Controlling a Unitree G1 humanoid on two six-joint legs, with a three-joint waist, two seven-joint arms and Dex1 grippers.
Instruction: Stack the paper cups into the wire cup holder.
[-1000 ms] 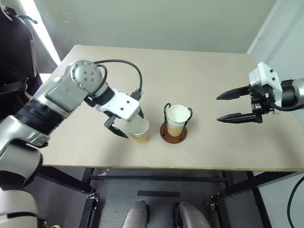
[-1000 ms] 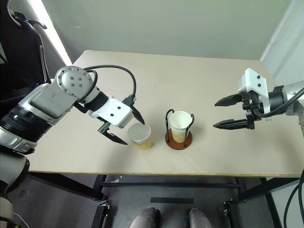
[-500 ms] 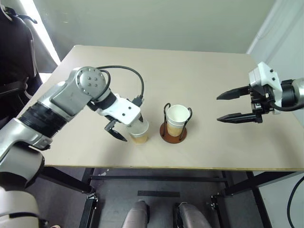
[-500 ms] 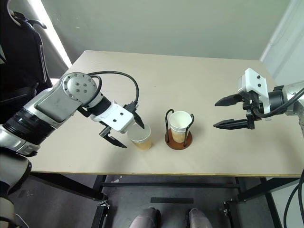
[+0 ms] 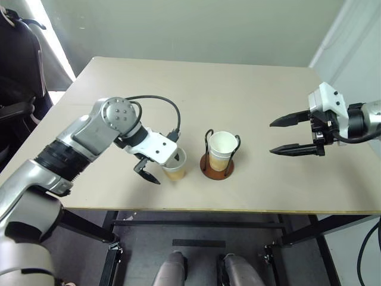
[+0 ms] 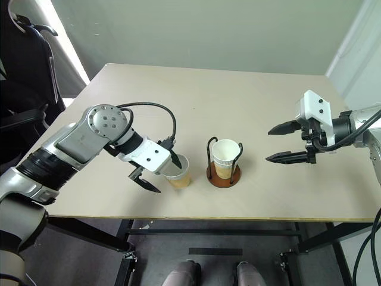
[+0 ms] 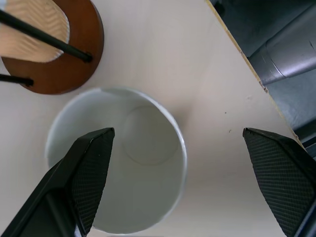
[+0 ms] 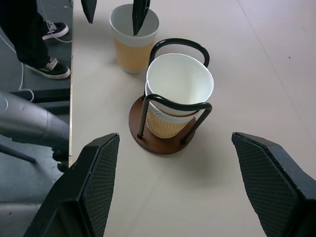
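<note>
A loose paper cup (image 5: pixel 174 166) stands upright near the table's front edge, just left of the wire cup holder (image 5: pixel 216 167). Nested paper cups (image 5: pixel 222 146) sit between the holder's black loops (image 8: pixel 170 101). My left gripper (image 5: pixel 162 167) points steeply down and straddles the loose cup's near wall. It is open: one finger (image 7: pixel 89 168) hangs over the cup's inside and the other (image 7: pixel 276 168) stands outside it. My right gripper (image 5: pixel 271 138) hovers open and empty above the table, well to the right of the holder.
The beige table (image 5: pixel 238 89) has free room behind and to the right of the holder. Its front edge (image 7: pixel 242 57) runs close to the loose cup. A person's shoes (image 8: pixel 53 69) show on the floor beside the table. A dark chair (image 5: pixel 15 71) stands at the left.
My left gripper has come down around the loose cup, one finger dipping inside the rim. The cup, the holder and my right gripper have stayed put.
</note>
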